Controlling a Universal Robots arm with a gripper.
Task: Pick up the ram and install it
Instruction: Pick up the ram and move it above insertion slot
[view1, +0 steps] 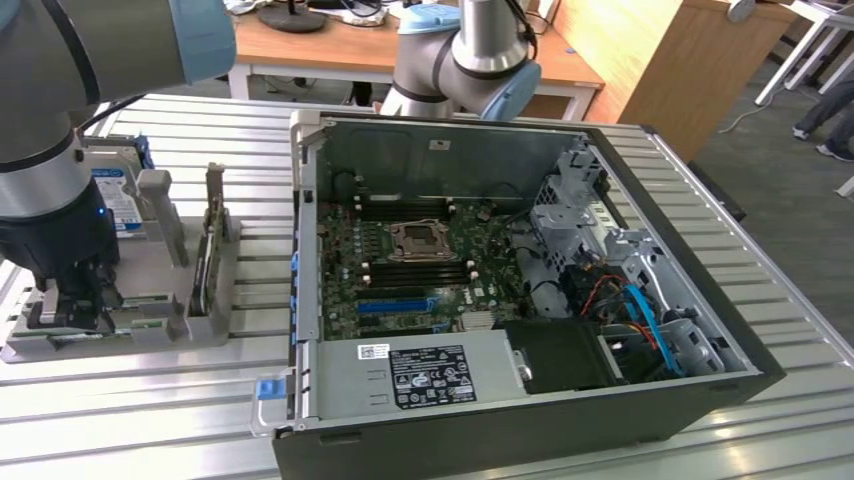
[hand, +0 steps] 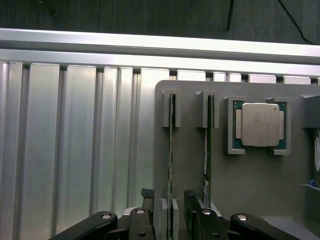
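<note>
So far you are only at the pick. The end effector (hand: 169, 202) stands open, its fingers astride the ram (hand: 171, 145). The ram sits on edge in the grey holder (hand: 189, 150) on the slatted counter (hand: 75, 150), not yet clamped or lifted. A 2nd stick (hand: 207, 145) stands just beside it, near the processor chip (hand: 260, 124). The install is all left to do: on the motherboard (view1: 360, 260) in the open computer case (view1: 534, 440), the memory slots look unfilled.

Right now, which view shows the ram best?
Wrist view: the ram stands edge-on in the gray holder, one end between the open jaws. In the exterior view the gripper stands in front of it.
</note>
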